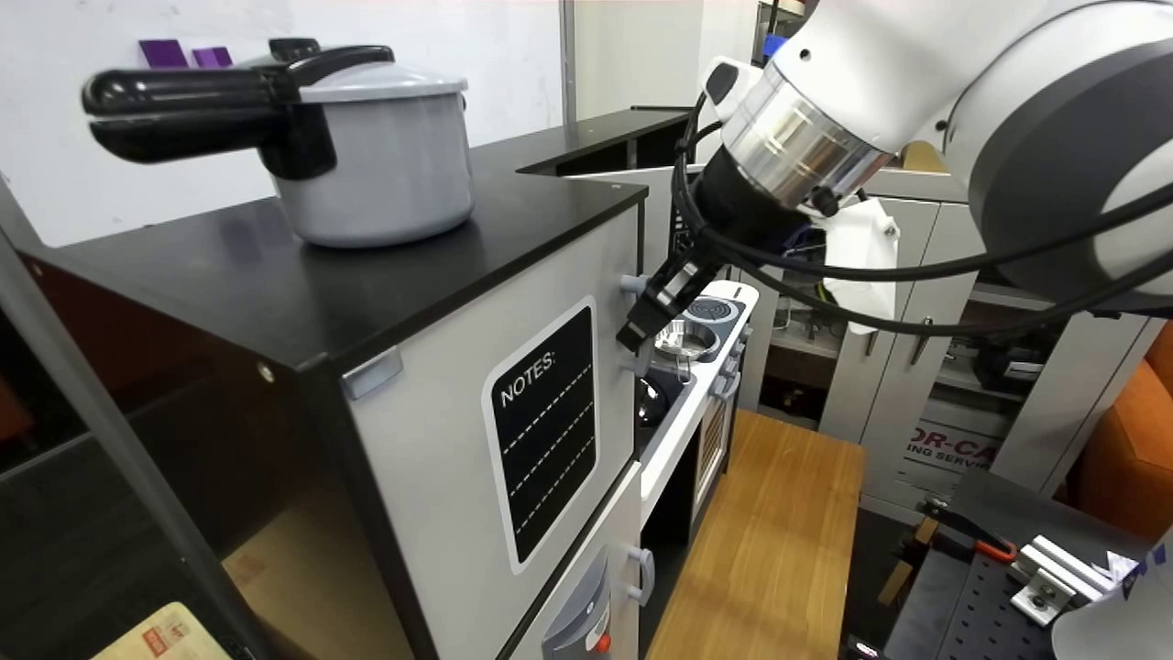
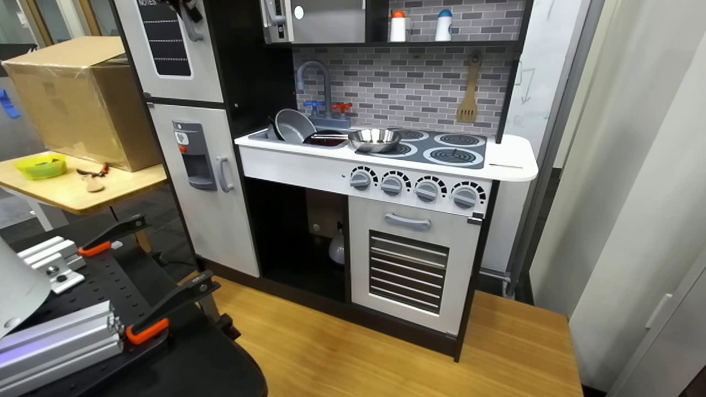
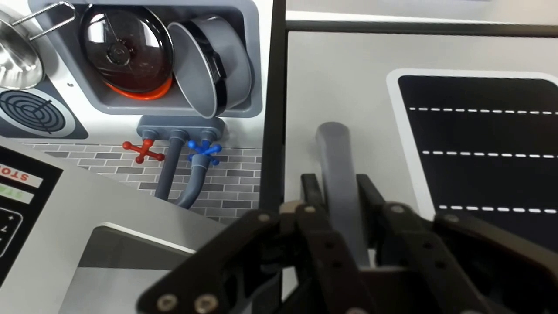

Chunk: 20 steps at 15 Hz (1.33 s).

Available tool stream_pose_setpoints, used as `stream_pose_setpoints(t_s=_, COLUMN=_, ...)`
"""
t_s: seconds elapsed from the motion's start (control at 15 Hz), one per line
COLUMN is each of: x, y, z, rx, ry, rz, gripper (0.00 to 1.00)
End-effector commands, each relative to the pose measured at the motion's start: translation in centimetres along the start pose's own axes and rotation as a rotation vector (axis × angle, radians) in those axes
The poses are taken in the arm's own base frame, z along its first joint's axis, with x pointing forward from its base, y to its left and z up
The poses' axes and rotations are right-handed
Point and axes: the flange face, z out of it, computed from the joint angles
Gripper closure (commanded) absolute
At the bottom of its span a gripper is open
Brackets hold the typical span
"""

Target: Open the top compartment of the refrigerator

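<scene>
The top door (image 1: 463, 440) of the fridge (image 1: 412, 280) is closed, above the lower door (image 2: 212, 212); its panel (image 1: 547, 435) reads "NOTES:". The pincer (image 3: 339, 183) has the handle (image 3: 338, 150) between its fingers (image 3: 368, 189); whether it squeezes, I cannot tell. The microwave (image 3: 78, 218) shows "STOP" upside down.

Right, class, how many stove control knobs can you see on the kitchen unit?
4, in a row above the oven door in an exterior view: leftmost knob, centre-left knob, centre-right knob and rightmost knob. None looks hidden.
</scene>
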Motion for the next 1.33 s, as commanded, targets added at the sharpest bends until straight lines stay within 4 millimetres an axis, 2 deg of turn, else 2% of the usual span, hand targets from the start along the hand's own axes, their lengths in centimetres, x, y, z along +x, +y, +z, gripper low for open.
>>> stream_pose_setpoints(t_s=0.0, x=0.4, y=0.3, z=0.0, rx=0.001, ry=0.004, rz=-0.020, gripper=1.00)
stream_pose_setpoints(t_s=0.07, x=0.4, y=0.2, z=-0.1, rx=0.002, ry=0.004, rz=-0.018, gripper=0.95)
stream_pose_setpoints(t_s=0.4, x=-0.5, y=-0.3, z=-1.1, rx=0.001, ry=0.006, rz=-0.005, gripper=0.95)
stream_pose_setpoints(t_s=0.93, x=-3.9, y=-2.0, z=-3.5, rx=0.009, ry=-0.011, rz=0.011, gripper=0.95)
stream_pose_setpoints(t_s=1.27, x=-4.3, y=-2.8, z=-4.6, rx=0.010, ry=-0.026, rz=0.009, gripper=0.95)
